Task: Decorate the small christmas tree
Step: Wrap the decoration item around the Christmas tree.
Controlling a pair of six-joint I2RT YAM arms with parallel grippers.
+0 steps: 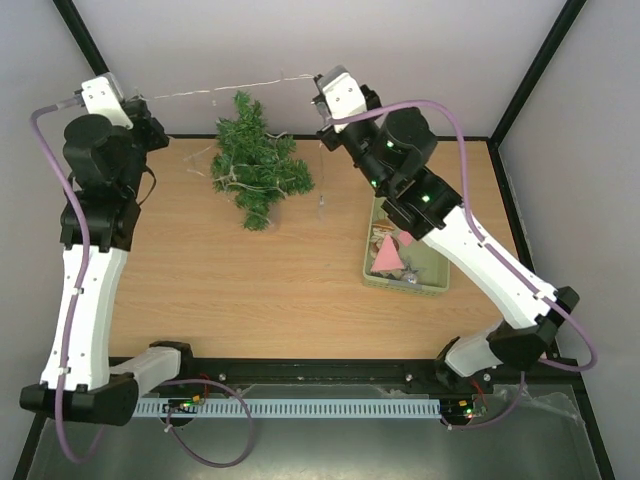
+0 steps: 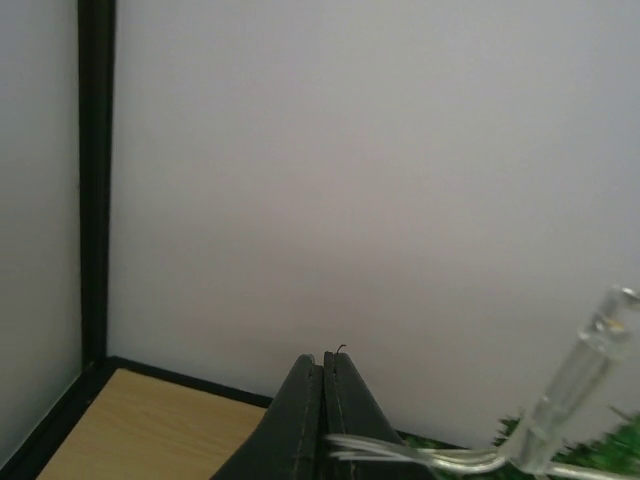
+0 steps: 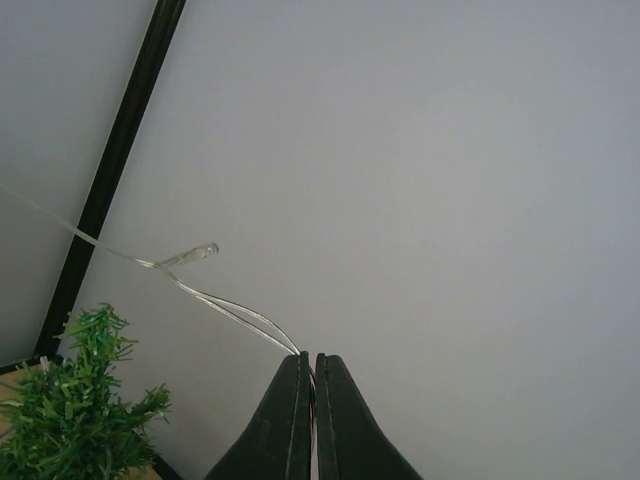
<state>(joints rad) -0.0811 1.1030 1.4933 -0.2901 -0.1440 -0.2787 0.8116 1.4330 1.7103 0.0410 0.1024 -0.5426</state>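
Currently left gripper (image 2: pixel 322 365) and right gripper (image 3: pixel 311 360) pinch the thin clear light wire (image 1: pixel 230 88) taut; overtension could topple the small bushy green christmas tree (image 1: pixel 255 165).

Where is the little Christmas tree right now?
In the top view, the small christmas tree is on the wooden table, toward its far edge and left of the pale green basket.

Robotics lab cell: white panels (image 1: pixel 300 40), black frame (image 1: pixel 533 70), wooden table (image 1: pixel 250 290), cable tray (image 1: pixel 300 408).
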